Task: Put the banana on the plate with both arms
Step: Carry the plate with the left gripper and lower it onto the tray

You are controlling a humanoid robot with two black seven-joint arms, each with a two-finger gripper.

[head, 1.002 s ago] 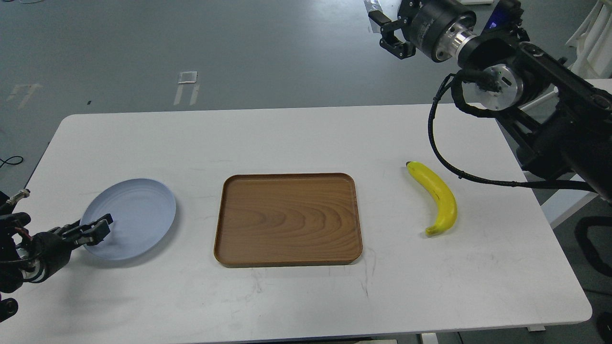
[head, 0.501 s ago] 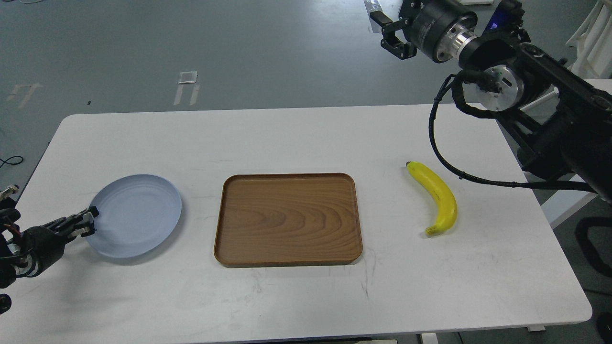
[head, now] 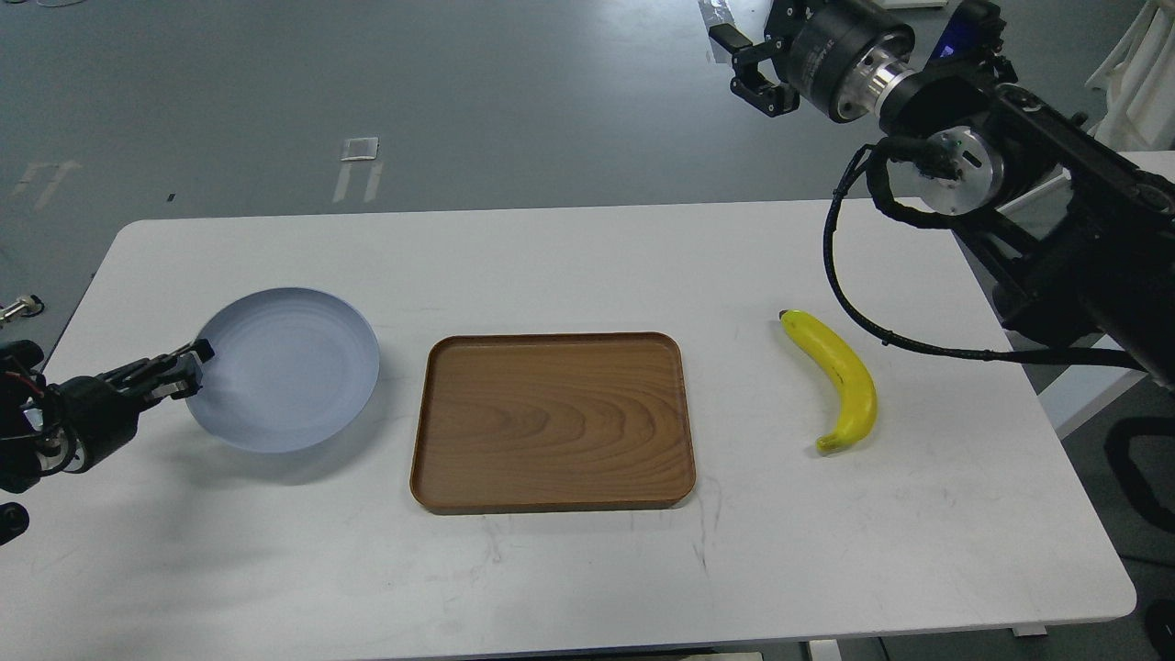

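Observation:
The pale blue-grey plate (head: 294, 367) hangs a little above the white table at the left, with its shadow on the table below it. My left gripper (head: 188, 369) is shut on the plate's left rim. The yellow banana (head: 843, 378) lies on the table at the right, its dark stem tip pointing away from me. My right gripper (head: 755, 64) is high up beyond the table's far edge, well above and behind the banana. Its fingers stand apart and hold nothing.
A brown wooden tray (head: 551, 420) lies in the middle of the white table (head: 587, 569), between plate and banana. My right arm and its black cable (head: 844, 294) hang over the table's far right corner.
My left gripper has closed on the plate's left rim, lifted it and carried it away from me and to the right, closer to the tray. The right arm has hardly moved.

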